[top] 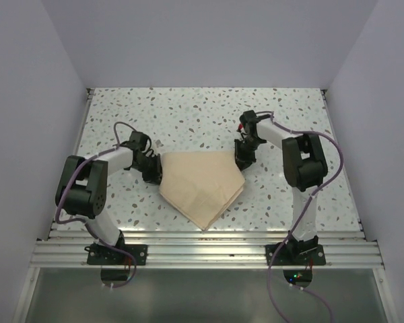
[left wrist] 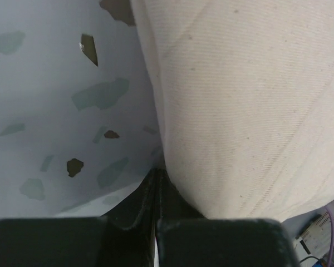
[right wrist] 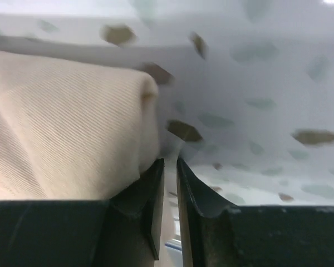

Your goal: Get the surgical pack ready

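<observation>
The surgical pack (top: 202, 185) is a tan wrap folded into a flat shape with a point toward the near edge, lying mid-table. My left gripper (top: 155, 171) sits low at its left corner. In the left wrist view the jaws (left wrist: 158, 171) are pressed together where the wrap's edge (left wrist: 245, 111) runs into them. My right gripper (top: 241, 163) is at the wrap's right corner. Its fingers (right wrist: 170, 161) stand a narrow slit apart, and the wrap's rounded fold (right wrist: 61, 139) lies against the outside of the left finger.
The speckled table (top: 188, 114) is walled at the back and on both sides. An aluminium rail (top: 209, 252) runs along the near edge, where both arm bases are bolted. Purple cables loop off each arm.
</observation>
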You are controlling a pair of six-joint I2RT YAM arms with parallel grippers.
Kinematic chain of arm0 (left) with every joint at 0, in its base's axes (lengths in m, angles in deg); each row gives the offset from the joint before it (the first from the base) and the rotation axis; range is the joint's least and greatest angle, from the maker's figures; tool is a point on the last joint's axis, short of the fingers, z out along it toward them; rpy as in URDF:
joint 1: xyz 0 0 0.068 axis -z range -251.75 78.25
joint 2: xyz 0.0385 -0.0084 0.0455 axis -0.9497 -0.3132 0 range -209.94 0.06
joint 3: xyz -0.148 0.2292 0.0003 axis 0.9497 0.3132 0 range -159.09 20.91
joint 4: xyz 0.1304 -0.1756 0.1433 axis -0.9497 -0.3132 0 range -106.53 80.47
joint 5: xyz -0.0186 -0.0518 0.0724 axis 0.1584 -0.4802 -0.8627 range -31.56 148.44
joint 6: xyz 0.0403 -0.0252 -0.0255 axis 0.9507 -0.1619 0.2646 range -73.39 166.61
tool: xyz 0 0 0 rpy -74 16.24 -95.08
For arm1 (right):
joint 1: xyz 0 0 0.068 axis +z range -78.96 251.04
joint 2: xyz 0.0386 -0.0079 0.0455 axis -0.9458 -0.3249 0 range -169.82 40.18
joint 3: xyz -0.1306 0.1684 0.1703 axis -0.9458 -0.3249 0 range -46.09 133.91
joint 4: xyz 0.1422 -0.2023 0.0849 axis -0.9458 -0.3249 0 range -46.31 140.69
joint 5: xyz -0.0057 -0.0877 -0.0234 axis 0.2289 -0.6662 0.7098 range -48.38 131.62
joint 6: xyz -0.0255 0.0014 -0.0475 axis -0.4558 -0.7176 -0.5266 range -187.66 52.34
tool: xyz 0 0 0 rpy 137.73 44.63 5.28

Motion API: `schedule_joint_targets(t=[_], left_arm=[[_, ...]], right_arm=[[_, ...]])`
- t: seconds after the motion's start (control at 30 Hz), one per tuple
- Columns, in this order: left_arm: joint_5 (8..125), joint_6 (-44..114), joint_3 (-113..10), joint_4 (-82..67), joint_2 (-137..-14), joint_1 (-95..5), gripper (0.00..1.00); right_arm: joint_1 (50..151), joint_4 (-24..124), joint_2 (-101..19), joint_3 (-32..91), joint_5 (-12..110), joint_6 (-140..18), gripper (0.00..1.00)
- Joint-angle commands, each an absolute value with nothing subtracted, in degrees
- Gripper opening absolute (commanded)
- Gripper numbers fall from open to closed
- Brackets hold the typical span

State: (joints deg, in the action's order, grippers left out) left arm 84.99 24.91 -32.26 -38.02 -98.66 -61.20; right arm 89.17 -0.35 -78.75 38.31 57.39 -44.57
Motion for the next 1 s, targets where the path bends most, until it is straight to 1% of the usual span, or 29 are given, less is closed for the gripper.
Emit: schedule_joint_targets(t=[0.0,0.03,0.07,0.13,0.2,0.23,0.27,0.3,0.33,0.37,0.4,0.43,0.47,0.5,0.53,0.57,0.6,0.63,0.67,0.7,0.73,0.8,0.83,0.87,0.9,0.93,0.97], left_arm=[[89.3,21.4,-28.9,-34.2,-95.1,-60.1,0.01],[88.8,20.9,-27.4,-34.2,-94.3,-60.1,0.01],[87.6,20.1,-26.6,-35.3,-92.4,-60.2,0.07],[83.2,19.4,-24.5,-38.0,-90.0,-60.9,0.12],[79.9,19.2,-23.2,-40.4,-86.0,-62.1,0.15],[78.7,19.4,-22.2,-43.3,-84.9,-64.0,0.25],[77.8,19.9,-21.8,-44.7,-82.6,-65.0,0.3],[76.6,20.5,-21.7,-46.1,-81.4,-66.1,0.34],[75.9,22.0,-21.8,-48.6,-80.1,-68.0,0.38],[75.3,22.8,-22.0,-49.7,-77.1,-68.8,0.4],[73.8,23.1,-22.8,-50.7,-75.6,-69.4,0.42],[73.3,23.6,-23.4,-51.8,-74.1,-70.3,0.43],[73.0,23.5,-24.1,-53.2,-71.3,-70.6,0.44],[73.5,23.5,-25.8,-53.6,-69.8,-70.8,0.44],[74.3,24.4,-26.7,-53.0,-68.5,-70.7,0.46],[75.7,25.2,-27.5,-52.0,-66.1,-70.4,0.47],[77.6,26.2,-29.8,-51.2,-66.0,-70.1,0.48],[77.5,28.0,-31.0,-50.0,-66.2,-67.3,0.52],[76.8,28.7,-32.2,-49.5,-67.3,-65.2,0.57],[74.8,29.2,-33.7,-48.6,-67.8,-62.9,0.59],[73.7,29.6,-34.4,-47.0,-68.1,-58.3,0.59],[70.3,29.5,-35.4,-45.0,-68.3,-53.7,0.6],[68.6,29.8,-35.6,-43.1,-68.4,-48.8,0.62],[66.5,30.2,-36.0,-42.8,-69.2,-46.2,0.63],[61.7,30.5,-37.1,-42.8,-70.0,-43.6,0.63],[59.4,31.2,-38.0,-43.5,-71.1,-38.8,0.65],[57.6,31.6,-38.8,-44.1,-73.9,-36.4,0.65]], right_arm=[[90.6,1.9,-83.5,45.4,66.6,-43.9,0.2],[90.7,2.1,-84.4,48.4,68.2,-43.4,0.21],[90.6,1.8,-85.5,50.3,69.2,-42.8,0.21],[90.7,1.1,-88.7,56.6,70.1,-41.5,0.21],[90.6,0.0,-91.1,61.4,70.7,-40.7,0.22],[90.6,-0.9,-93.9,66.9,70.6,-40.3,0.22],[90.6,-1.8,-95.3,69.9,70.1,-40.5,0.23],[90.3,-4.6,-96.6,73.0,67.3,-41.2,0.25],[89.5,-6.7,-99.2,78.9,66.0,-41.6,0.27],[88.9,-10.9,-100.2,81.2,64.5,-42.2,0.32],[88.2,-12.6,-100.6,82.8,62.4,-43.1,0.43],[87.4,-13.3,-100.3,82.2,61.3,-43.7,0.47],[85.8,-13.5,-97.5,80.3,60.3,-44.4,0.52],[84.8,-12.5,-95.5,77.6,58.9,-45.2,0.61],[82.9,-11.4,-93.3,70.8,57.5,-45.4,0.64],[81.8,-10.0,-87.7,66.9,57.5,-45.6,0.68],[80.7,-7.3,-85.1,63.1,57.9,-45.9,0.73],[79.1,-6.4,-82.0,56.5,58.7,-46.0,0.75],[78.7,-5.2,-77.3,53.7,59.0,-46.6,0.78],[78.4,-5.2,-74.7,51.2,59.1,-47.7,0.84],[78.3,-5.4,-72.7,47.2,59.5,-48.4,0.87],[78.3,-5.4,-66.6,43.2,60.6,-49.5,0.92],[78.3,-5.5,-64.9,40.0,60.9,-49.4,0.93],[78.3,-5.4,-62.9,38.5,61.3,-49.5,0.94],[78.3,-5.2,-59.6,37.1,61.9,-49.2,0.96],[78.3,-4.8,-57.7,34.3,62.4,-49.0,0.96],[78.3,-4.2,-56.3,32.9,63.8,-49.0,0.97]])
